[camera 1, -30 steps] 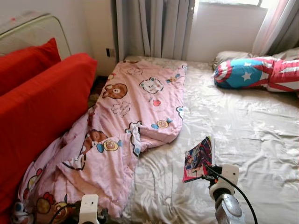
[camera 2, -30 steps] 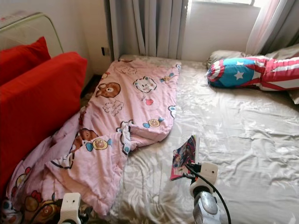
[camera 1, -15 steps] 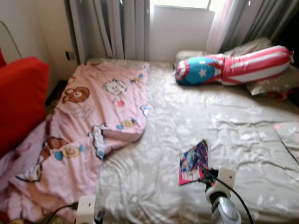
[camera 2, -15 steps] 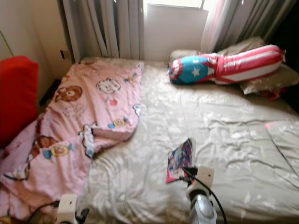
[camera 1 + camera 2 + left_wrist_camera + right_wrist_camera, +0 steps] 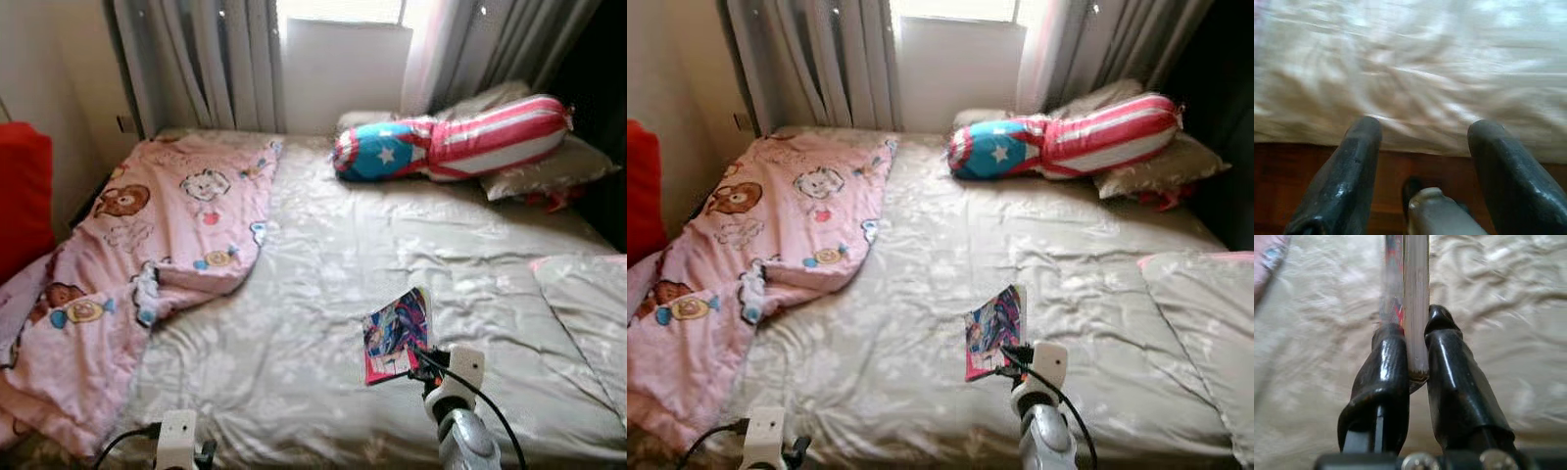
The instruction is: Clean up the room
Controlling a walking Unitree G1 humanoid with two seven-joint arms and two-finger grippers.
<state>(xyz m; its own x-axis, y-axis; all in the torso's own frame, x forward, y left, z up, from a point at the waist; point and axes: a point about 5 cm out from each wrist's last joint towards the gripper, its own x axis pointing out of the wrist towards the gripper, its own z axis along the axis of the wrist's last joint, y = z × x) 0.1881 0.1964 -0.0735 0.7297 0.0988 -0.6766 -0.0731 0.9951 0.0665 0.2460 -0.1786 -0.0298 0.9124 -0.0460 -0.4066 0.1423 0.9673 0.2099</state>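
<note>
Beige-sheeted bed [image 5: 323, 255] under curtains, pink blanket [image 5: 127, 255] along its left edge; my right gripper [image 5: 1413, 340] pinches a book [image 5: 395, 336], left gripper [image 5: 1422, 132] spread.

a window [image 5: 338, 10] with grey curtains [image 5: 201, 59] stands behind the bed. a dark wall socket [image 5: 124, 123] sits on the wall left of the curtains, near the bed's far corner. under the bed's near edge shows a brown wooden floor [image 5: 1396, 171].
</note>
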